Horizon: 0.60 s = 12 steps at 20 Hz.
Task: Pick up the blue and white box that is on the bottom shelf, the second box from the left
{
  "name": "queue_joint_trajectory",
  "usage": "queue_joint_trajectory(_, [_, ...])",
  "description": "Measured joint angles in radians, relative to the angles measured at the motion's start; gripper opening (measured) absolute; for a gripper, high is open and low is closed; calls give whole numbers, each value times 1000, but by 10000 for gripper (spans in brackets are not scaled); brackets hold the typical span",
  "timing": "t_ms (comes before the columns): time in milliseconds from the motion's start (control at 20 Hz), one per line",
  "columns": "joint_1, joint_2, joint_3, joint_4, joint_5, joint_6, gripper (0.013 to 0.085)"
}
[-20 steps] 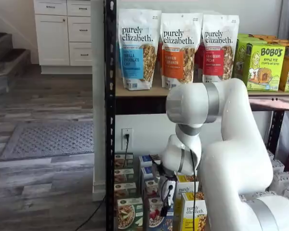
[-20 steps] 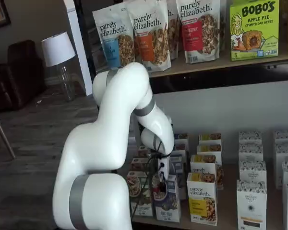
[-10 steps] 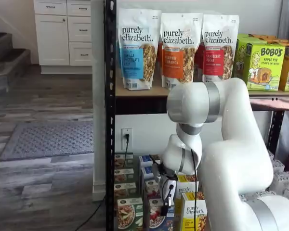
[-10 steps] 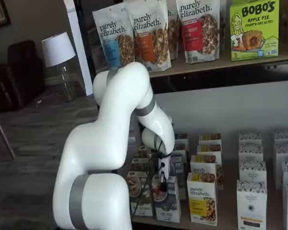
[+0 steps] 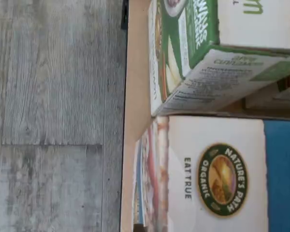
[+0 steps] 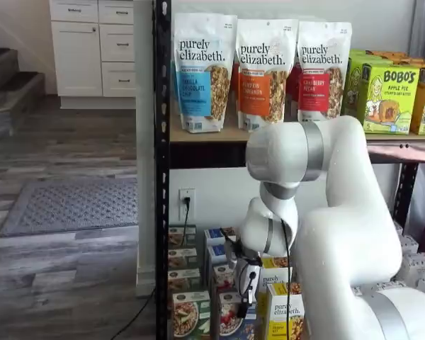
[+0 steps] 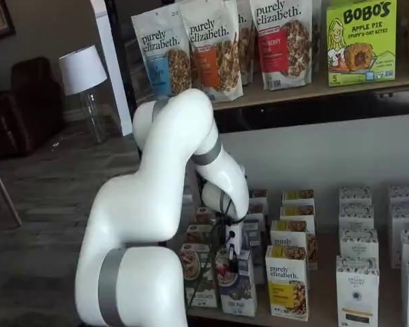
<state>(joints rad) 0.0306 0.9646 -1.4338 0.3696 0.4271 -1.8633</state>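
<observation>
The blue and white box (image 6: 230, 322) stands at the front of the bottom shelf (image 7: 324, 315), between a green-and-white box (image 6: 188, 315) and a yellow-and-white box (image 6: 283, 315). My gripper (image 6: 242, 292) hangs from the white arm right over it. In both shelf views its black fingers sit closed on the top edge of the blue and white box (image 7: 237, 289), which leans slightly. The wrist view shows this box's white top panel (image 5: 217, 179) close up, with a round organic seal and a blue band beside it. The fingers are hidden in the wrist view.
More small boxes stand in rows behind the front ones. White boxes (image 7: 358, 286) fill the shelf's right side. A black post (image 6: 161, 177) borders the rack on the left. Granola pouches (image 6: 202, 71) stand on the upper board. Grey plank floor (image 5: 53, 116) lies in front of the shelf edge.
The fingers closed in on the top of the blue and white box, and the box shifted and tipped a little. The arm has hardly moved since.
</observation>
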Motion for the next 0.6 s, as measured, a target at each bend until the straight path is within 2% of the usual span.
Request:
queue_joint_trajectory(200, [-2,0,-2,11,6,-12,650])
queue_joint_trajectory(250, [-3,0,-3,12,7,-13,610])
queue_joint_trajectory(300, [-3,0,-4,11,10,-11,610])
queue_joint_trajectory(450, [-3,0,-8,2,21,-3,530])
queue_joint_trajectory(500, [-3,0,-9,-1,24,0,530])
queue_joint_trajectory(550, [-2,0,-9,-3,24,3,490])
queue_joint_trajectory(600, [-2,0,-9,-6,25,5,490])
